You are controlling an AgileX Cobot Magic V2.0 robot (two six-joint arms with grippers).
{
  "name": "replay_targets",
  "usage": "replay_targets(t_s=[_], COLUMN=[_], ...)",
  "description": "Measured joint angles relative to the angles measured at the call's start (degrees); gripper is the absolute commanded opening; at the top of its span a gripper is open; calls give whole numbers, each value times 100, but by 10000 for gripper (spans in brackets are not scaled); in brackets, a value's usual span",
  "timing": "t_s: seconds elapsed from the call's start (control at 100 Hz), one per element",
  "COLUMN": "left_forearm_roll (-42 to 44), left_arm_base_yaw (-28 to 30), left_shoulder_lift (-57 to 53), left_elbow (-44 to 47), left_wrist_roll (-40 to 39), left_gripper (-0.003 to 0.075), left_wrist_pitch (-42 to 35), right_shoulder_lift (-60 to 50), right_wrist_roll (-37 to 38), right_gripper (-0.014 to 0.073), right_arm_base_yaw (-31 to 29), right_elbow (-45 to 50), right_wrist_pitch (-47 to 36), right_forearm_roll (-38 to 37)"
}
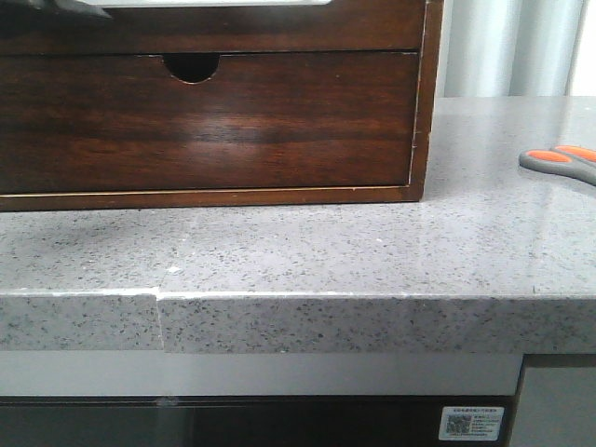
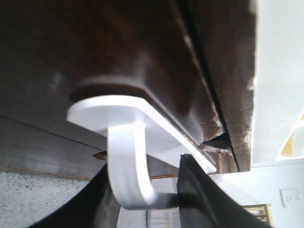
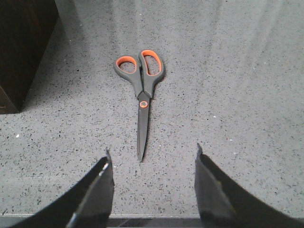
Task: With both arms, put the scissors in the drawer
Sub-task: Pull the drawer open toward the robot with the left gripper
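The scissors [image 3: 141, 90] lie flat on the speckled counter, grey handles with orange linings pointing away from my right gripper [image 3: 152, 154]. That gripper is open and empty, and the blade tip reaches about level with its fingertips. In the front view only the scissors' handles [image 1: 562, 160] show, at the right edge. The dark-brown drawer [image 1: 233, 28] is the upper one, with a whitish strip along its top edge. In the left wrist view my left gripper [image 2: 149, 190] is closed around a white hook [image 2: 128, 175] fixed to the drawer's front, one finger on each side.
Below the drawer is another drawer front with a half-round finger notch [image 1: 191, 65], in the same wooden cabinet standing on the grey counter [image 1: 372, 251]. The cabinet's corner [image 3: 23, 47] stands to the side of the scissors. The counter's front edge [image 1: 298, 321] is near.
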Motion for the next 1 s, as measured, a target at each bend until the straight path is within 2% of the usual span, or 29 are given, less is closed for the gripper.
replay_targets(t_s=[0.47,0.81,1.0], left_forearm_roll=[-32,-32,-32], left_arm_base_yaw=[22,59,68], left_shoulder_lift=[35,29,-338], left_elbow=[10,93,489], left_wrist_roll=[-343,-424,-424], left_gripper=[-20,-20,-20], left_wrist_pitch=[252,526,695], right_shoulder_lift=[0,0,0], right_wrist_roll=[0,13,24], right_gripper=[345,345,345], right_arm_base_yaw=[0,0,0], right_elbow=[0,0,0], right_wrist_pitch=[0,62,134], right_forearm_roll=[7,7,7])
